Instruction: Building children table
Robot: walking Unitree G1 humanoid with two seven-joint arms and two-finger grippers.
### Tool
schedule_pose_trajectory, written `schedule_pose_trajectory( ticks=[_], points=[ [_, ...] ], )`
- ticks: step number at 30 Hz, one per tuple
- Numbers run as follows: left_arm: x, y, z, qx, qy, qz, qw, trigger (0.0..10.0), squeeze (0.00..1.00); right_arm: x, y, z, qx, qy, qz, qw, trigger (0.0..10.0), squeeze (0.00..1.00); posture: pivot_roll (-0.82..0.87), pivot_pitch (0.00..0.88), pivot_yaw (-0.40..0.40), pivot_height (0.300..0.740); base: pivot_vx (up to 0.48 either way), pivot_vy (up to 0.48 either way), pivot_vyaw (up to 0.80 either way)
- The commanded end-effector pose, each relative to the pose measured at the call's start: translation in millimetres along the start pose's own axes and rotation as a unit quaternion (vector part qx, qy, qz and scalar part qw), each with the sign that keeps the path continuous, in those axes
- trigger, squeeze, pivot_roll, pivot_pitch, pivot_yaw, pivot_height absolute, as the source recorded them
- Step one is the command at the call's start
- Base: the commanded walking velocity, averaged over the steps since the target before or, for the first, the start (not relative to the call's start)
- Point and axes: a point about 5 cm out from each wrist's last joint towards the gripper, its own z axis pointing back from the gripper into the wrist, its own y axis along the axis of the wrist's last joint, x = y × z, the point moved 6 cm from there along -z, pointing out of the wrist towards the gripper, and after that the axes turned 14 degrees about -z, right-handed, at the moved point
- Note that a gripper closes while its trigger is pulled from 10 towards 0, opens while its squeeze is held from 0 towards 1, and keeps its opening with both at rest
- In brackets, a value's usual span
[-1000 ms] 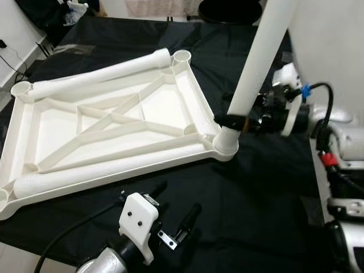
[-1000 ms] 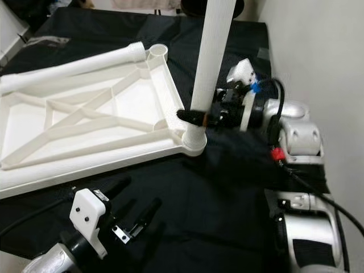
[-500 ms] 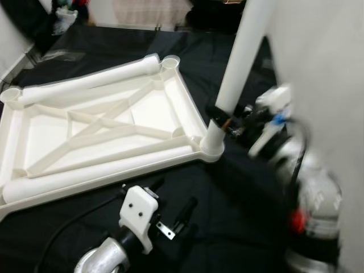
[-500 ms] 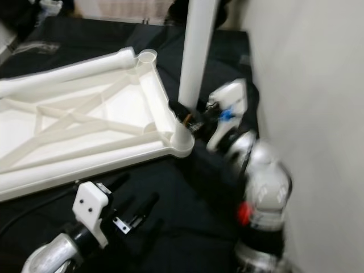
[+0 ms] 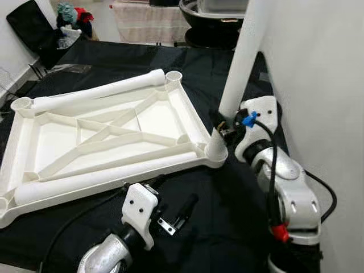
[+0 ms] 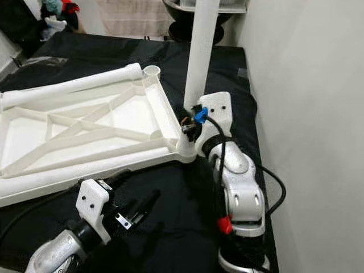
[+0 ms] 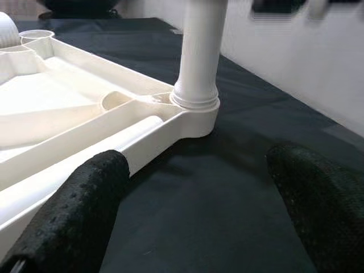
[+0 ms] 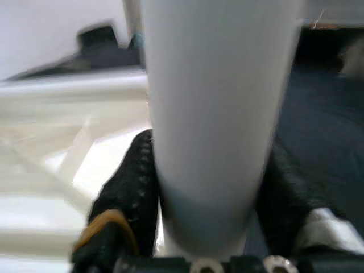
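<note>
In the left eye view, the white tabletop (image 5: 108, 142) is lying upside down across the left and centre of the frame on a black cloth (image 5: 227, 193), its ribbed underside facing up. 2 loose white legs are lying on it: 1 (image 5: 96, 94) along its upper edge, 1 (image 5: 96, 176) along its lower edge. A third, the upright leg (image 5: 242, 57), is standing in the tabletop's corner socket (image 5: 216, 151) right of centre and running out of the frame's top. The right gripper (image 5: 223, 124) is clamping this leg just above the socket. The left gripper (image 5: 170, 199) is hovering over the cloth at lower centre, its 2 fingers spread and holding nothing.

In the right eye view, the same scene is sitting further left. The right arm (image 6: 236, 182) is rising from the lower right towards the upright leg, beside a pale wall (image 6: 307, 114) on the right.

In the left wrist view, the 2 black fingers (image 7: 74, 210) are framing the lower corners wide apart, with the socket and upright leg standing beyond them at upper centre.

In the right wrist view, the upright leg is looming large and blurred at centre, with a black finger (image 8: 133, 193) pressing against it on each side.
</note>
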Motion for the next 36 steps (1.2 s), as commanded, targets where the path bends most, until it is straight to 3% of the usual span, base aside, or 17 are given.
schedule_pose_trajectory(
  ticks=[1, 3, 5, 8, 9, 10, 11, 15, 16, 17, 18, 26, 29, 30, 31, 32, 36],
  points=[
    [5.9, 0, 4.2, -0.008, -0.014, 0.005, 1.0, 10.0, 0.0, -11.7, -6, -1.2, -0.02, 0.075, -0.032, 0.996, 10.0, 1.0, 0.02, 0.246, -0.004, 0.74, 0.0, 0.0, 0.0],
    [9.1, 1, 7.6, -0.011, -0.02, 0.008, 1.0, 10.0, 0.0, -25.6, 11, 3.9, -0.01, 0.174, -0.002, 0.985, 10.0, 1.0, 0.04, 0.259, 0.003, 0.74, 0.0, 0.0, 0.0],
    [11.5, 2, 11.6, -0.015, -0.024, 0.009, 1.0, 10.0, 0.0, -25.0, 20, 9.0, -0.029, 0.244, 0.036, 0.969, 10.0, 0.8, 0.06, 0.274, 0.011, 0.74, 0.0, 0.0, 0.0],
    [12.9, 4, 14.7, -0.017, -0.026, 0.009, 0.999, 10.0, 0.0, -16.9, 29, 8.9, -0.033, 0.272, 0.075, 0.959, 10.0, 0.67, 0.07, 0.283, 0.016, 0.74, 0.0, 0.0, 0.0],
    [13.5, 5, 16.2, -0.018, -0.026, 0.009, 0.999, 10.0, 0.0, -12.7, 33, 7.4, -0.036, 0.285, 0.078, 0.955, 10.0, 0.23, 0.08, 0.289, 0.02, 0.74, 0.0, 0.0, 0.0],
    [13.5, 5, 16.2, -0.018, -0.026, 0.009, 0.999, 10.0, 0.0, -12.7, 33, 7.4, -0.036, 0.285, 0.078, 0.955, 10.0, 0.23, 0.08, 0.289, 0.02, 0.74, 0.0, 0.0, 0.0],
    [14.2, 6, 17.7, -0.019, -0.026, 0.009, 0.999, 10.0, 0.0, -9.7, 35, 6.5, -0.047, 0.309, 0.087, 0.946, 10.0, 0.0, 0.08, 0.294, 0.023, 0.74, 0.0, 0.0, 0.0],
    [15.4, 7, 20.1, -0.022, -0.027, 0.009, 0.999, 10.0, 0.0, -4.8, 46, 3.7, -0.058, 0.351, 0.097, 0.93, 10.0, 0.0, 0.09, 0.294, 0.023, 0.74, 0.0, 0.0, 0.0],
    [15.7, 7, 20.5, -0.023, -0.027, 0.01, 0.999, 10.0, 0.0, -3.2, 52, 0.8, -0.052, 0.355, 0.097, 0.928, 3.6, 0.0, 0.09, 0.289, 0.021, 0.74, 0.0, 0.0, 0.0],
    [15.8, 7, 20.5, -0.023, -0.027, 0.01, 0.999, 10.0, 0.0, -1.5, 59, -1.9, -0.045, 0.355, 0.095, 0.929, 3.6, 0.0, 0.09, 0.287, 0.02, 0.74, 0.0, 0.0, 0.0],
    [15.8, 6, 20.0, -0.024, -0.027, 0.01, 0.999, 10.0, 0.0, 0.0, 66, -1.5, -0.038, 0.365, 0.092, 0.926, 0.0, 0.0, 0.09, 0.278, 0.015, 0.74, 0.0, 0.0, 0.0],
    [15.1, 4, 14.9, -0.022, -0.024, 0.009, 0.999, 10.0, 0.0, 0.4, 77, 19.4, -0.022, 0.399, 0.059, 0.915, 0.0, 0.0, 0.07, 0.254, -0.014, 0.74, 0.0, 0.0, 0.0],
    [12.0, 1, 9.2, -0.017, -0.019, 0.007, 1.0, 10.0, 0.0, -6.0, 42, 20.3, -0.02, 0.315, 0.024, 0.949, 0.0, 0.0, 0.02, 0.213, -0.048, 0.74, 0.0, 0.0, 0.0],
    [12.0, 1, 9.2, -0.017, -0.019, 0.007, 1.0, 10.0, 0.0, -6.0, 42, 20.3, -0.02, 0.315, 0.024, 0.949, 0.0, 0.0, 0.02, 0.213, -0.048, 0.74, 0.0, 0.0, 0.0],
    [8.8, -2, 5.7, -0.015, -0.015, 0.004, 1.0, 10.0, 0.0, -5.3, -24, 12.1, -0.061, 0.123, -0.025, 0.99, 0.0, 0.0, -0.02, 0.189, -0.049, 0.74, 0.0, 0.0, 0.0],
    [6.0, -5, 1.5, -0.013, -0.014, 0.003, 1.0, 10.0, 0.0, -7.6, -63, 23.9, -0.079, -0.014, -0.069, 0.994, 0.0, 0.0, -0.01, 0.173, -0.047, 0.74, 0.0, 0.0, 0.0],
    [2.9, -10, -4.0, -0.013, -0.013, 0.001, 1.0, 10.0, 0.0, -13.2, -93, 36.4, -0.1, -0.125, -0.097, 0.982, 0.0, 0.0, -0.01, 0.145, -0.027, 0.74, 0.0, 0.0, 0.0]
  ],
)
